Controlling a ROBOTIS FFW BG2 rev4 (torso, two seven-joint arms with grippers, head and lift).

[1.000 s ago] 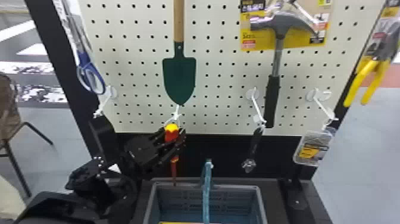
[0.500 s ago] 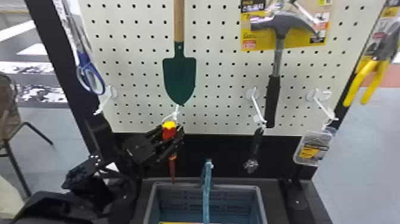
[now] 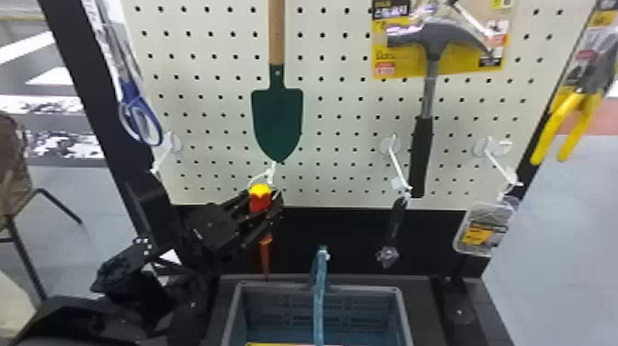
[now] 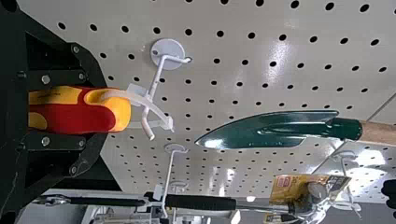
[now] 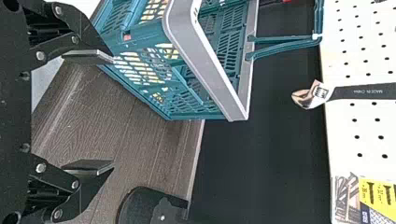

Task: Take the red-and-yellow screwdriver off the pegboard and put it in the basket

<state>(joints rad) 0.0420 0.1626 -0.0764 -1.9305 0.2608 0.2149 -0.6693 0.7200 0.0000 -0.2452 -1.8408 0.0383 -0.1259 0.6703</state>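
Two pincers: left pincer [image 3: 270,204] clamped on the screwdriver [image 4: 79,116], right pincer [image 5: 112,112] wide apart
Screwdriver: one, nearly upright, its pale loop [image 4: 152,106] on a white hook [image 4: 155,80]
Basket [image 5: 206,60]: one, something yellow [image 3: 285,344] inside
Hanging tools: one trowel [image 3: 277,115], one hammer [image 3: 421,152], one wrench [image 3: 397,221]

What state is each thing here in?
Red-and-yellow screwdriver: gripped, tip down.
Left end effector: closed on screwdriver.
Right end effector: open, empty.
Basket: handle raised.
Trowel: hanging, blade down.
Claw hammer: hanging, head up.
Adjustable wrench: hanging, jaws down.
Scissors: handles down.
Pliers: handles down.
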